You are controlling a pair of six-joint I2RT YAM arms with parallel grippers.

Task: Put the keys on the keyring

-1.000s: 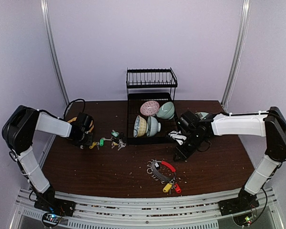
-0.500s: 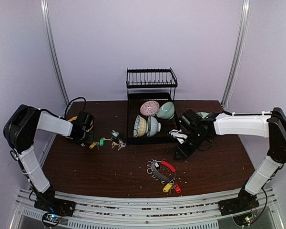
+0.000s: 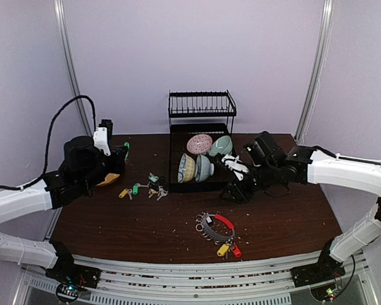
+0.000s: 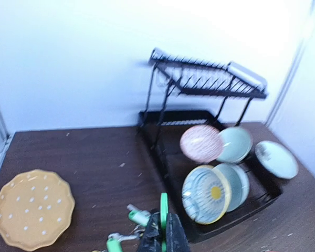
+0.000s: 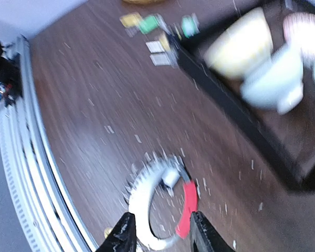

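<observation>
Near the table point(image 3: 114, 230) edge, keyring point(image 3: 224, 221)

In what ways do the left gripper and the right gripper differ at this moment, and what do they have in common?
The left gripper is shut on a green key tag; the right gripper is open and holds nothing. The left gripper is at the left side of the table, near the yellow plate; the right gripper is beside the dish rack, facing the keyring without touching it. Both have two dark fingers.
</observation>
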